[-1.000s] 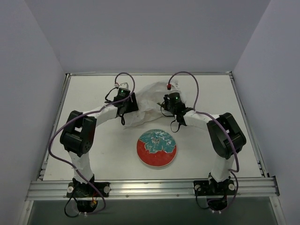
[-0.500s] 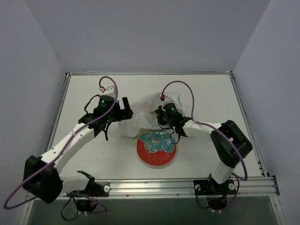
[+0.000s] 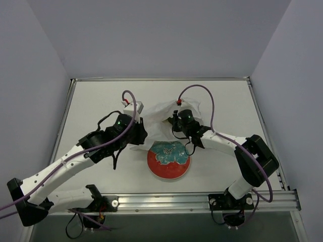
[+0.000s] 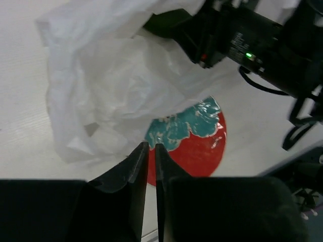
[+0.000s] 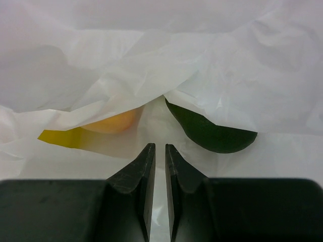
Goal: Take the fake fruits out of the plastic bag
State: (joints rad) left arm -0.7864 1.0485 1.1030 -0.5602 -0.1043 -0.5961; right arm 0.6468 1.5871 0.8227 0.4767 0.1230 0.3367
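Whereas the left arm [image 3: 75,156] is recorded folded at the far-left edge of the bag [image 3: 159,113] a second ago, it is now found stretched high across the table [image 3: 101,101]. The left gripper [image 4: 150,147] is raised well above the bag's left side. Its jaws, seen spread wide half a second ago, are now drawn together to a thin slit. No film is seen between them.

The right gripper [image 5: 156,146] is likewise closed to a slit, with white film showing in the gap. It is judged to be pinching the bag, which is now found nearer than before and overlapping the plate's far rim.

Nothing is yet taken out. An orange fruit [image 5: 113,121], a yellow one beside it and a dark green fruit [image 5: 212,133] are seen under a fold of film, just ahead of the right gripper; the other one is not seen.

The bag is thus judged repositioned over the plate, and the left gripper is seen closed in the air, away from it. If the film is caught, the bag can be lifted or spread to release its contents — if not, a second attempt is required.
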